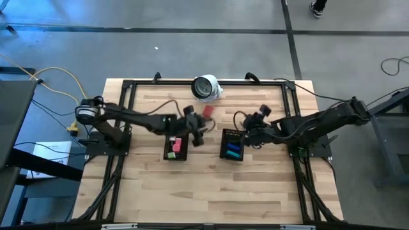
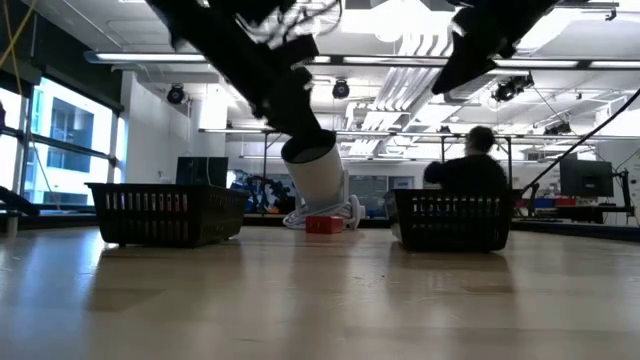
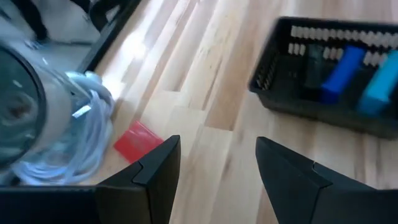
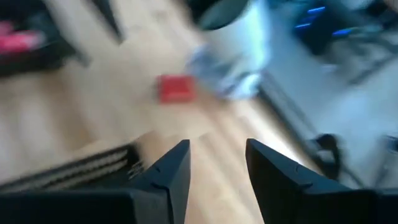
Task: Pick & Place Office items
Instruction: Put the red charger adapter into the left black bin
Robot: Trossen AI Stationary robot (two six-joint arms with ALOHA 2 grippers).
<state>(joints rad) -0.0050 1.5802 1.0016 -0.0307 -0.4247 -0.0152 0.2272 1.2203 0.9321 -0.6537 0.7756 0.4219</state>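
Presently, both arms hang over the middle of the wooden surface (image 1: 211, 185). The left hand (image 3: 217, 171) hovers well above the boards between the two black mesh trays, its fingers (image 3: 152, 177) apart and empty. The right hand (image 4: 214, 168) hangs high above the upper edge of the right tray (image 1: 232, 144), fingers (image 4: 168, 177) apart with nothing between them. Inside the left tray (image 1: 176, 147) lie a pink piece (image 1: 176, 145) and a green piece (image 1: 171, 154). The right tray holds a blue piece (image 1: 232, 145) and a teal piece (image 1: 234, 154) side by side. Beyond the trays, a red piece (image 1: 208, 110) lies flat on the bare boards, just beside the white round object (image 1: 206, 87) and its coiled cable. Farther off, in the low view, a seated person (image 2: 470, 170) shows in the room behind the right tray.
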